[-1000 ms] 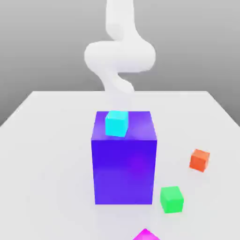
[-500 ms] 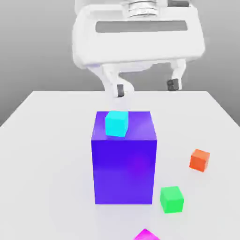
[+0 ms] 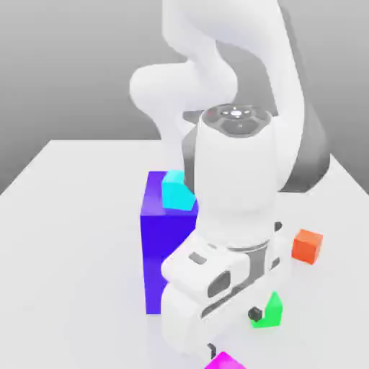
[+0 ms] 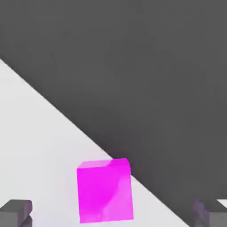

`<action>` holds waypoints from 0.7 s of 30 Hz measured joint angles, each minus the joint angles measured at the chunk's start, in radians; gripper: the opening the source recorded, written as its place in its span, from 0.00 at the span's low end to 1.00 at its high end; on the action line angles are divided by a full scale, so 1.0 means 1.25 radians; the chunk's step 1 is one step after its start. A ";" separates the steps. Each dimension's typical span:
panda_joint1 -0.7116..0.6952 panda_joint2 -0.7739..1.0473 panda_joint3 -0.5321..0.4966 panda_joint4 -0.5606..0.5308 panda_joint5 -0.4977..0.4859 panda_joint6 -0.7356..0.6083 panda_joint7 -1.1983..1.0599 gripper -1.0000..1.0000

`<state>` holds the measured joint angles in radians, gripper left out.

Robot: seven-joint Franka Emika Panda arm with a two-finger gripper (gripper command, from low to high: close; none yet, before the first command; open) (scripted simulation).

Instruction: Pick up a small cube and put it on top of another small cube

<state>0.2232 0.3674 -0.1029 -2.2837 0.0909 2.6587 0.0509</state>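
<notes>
The small magenta cube [image 3: 225, 362] lies on the white table [image 3: 72, 238] at the exterior view's lower edge, close to the table's edge. My gripper [image 3: 232, 333] hangs low just above and behind it, open and holding nothing. In the hand view the magenta cube [image 4: 105, 191] sits ahead, between the two spread grey fingertips [image 4: 15, 213], untouched by either. A small cyan cube [image 3: 176, 191] rests on top of the large blue-purple block [image 3: 162, 252]. A small green cube [image 3: 272, 310] and a small orange-red cube [image 3: 308, 246] lie on the table at the exterior view's right.
My white arm [image 3: 238, 173] stands in front of the blue-purple block's right part and hides some of the green cube. The table's edge [image 4: 66, 117] runs just past the magenta cube, with dark space beyond it.
The arm has swung down and forward, from high behind the blue-purple block to low near the magenta cube. The fingers stay spread. No cube has moved.
</notes>
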 joint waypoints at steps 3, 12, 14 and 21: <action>-0.009 0.087 0.012 0.017 0.009 0.063 -0.014 0.50; -0.010 0.100 0.014 0.019 0.010 0.071 -0.016 0.00; -0.005 0.049 0.006 0.008 0.000 0.031 -0.008 0.00; 0.046 -0.143 0.037 -0.146 -0.036 -0.009 -0.018 0.00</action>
<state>0.2810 0.1887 -0.0572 -2.4666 0.0462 2.6470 0.0290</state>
